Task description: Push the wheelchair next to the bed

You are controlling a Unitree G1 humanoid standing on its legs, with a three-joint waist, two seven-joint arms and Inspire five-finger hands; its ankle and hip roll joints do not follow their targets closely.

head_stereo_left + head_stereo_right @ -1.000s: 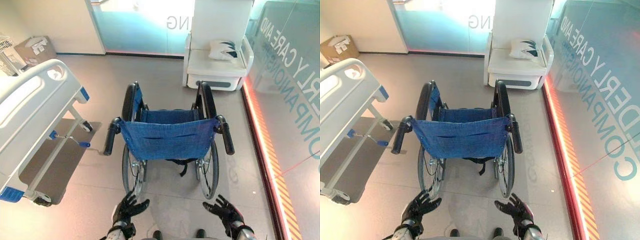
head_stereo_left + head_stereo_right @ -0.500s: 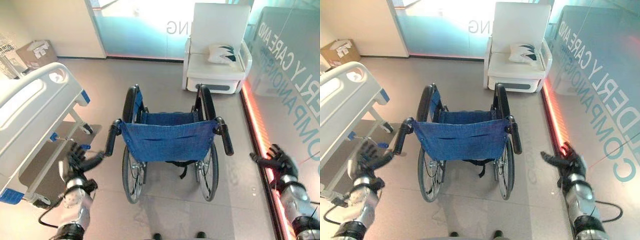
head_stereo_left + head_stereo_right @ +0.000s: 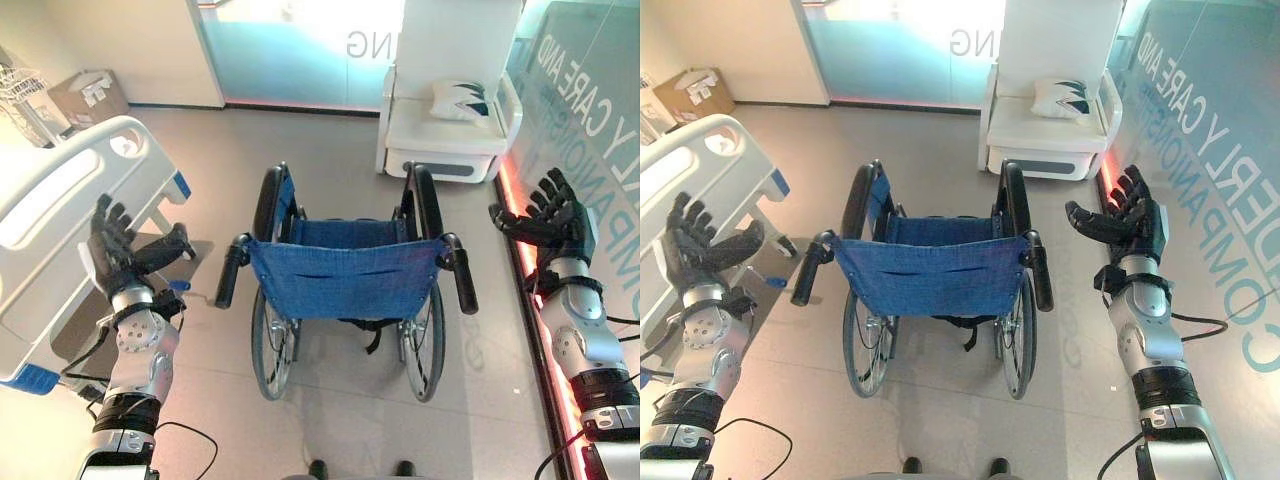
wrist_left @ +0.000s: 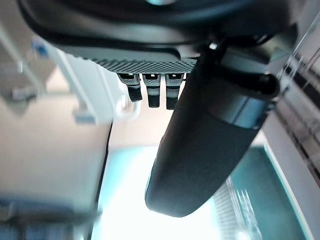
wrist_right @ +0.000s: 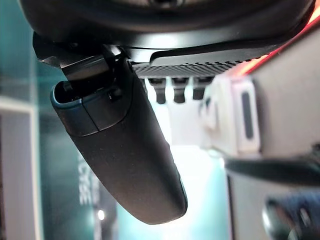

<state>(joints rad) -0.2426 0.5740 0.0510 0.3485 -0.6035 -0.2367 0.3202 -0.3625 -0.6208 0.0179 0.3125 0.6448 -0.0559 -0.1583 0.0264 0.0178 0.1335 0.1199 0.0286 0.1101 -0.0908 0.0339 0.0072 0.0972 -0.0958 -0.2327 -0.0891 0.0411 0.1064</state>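
Now my left hand [image 3: 115, 250] is raised with fingers spread wide, holding nothing, just off the wheelchair's left push handle [image 3: 228, 272]. My right hand [image 3: 553, 215] is equally splayed and empty beside the right push handle [image 3: 461, 277]. The blue wheelchair [image 3: 346, 280] stands between them, the hospital bed [image 3: 60, 220] on its left.
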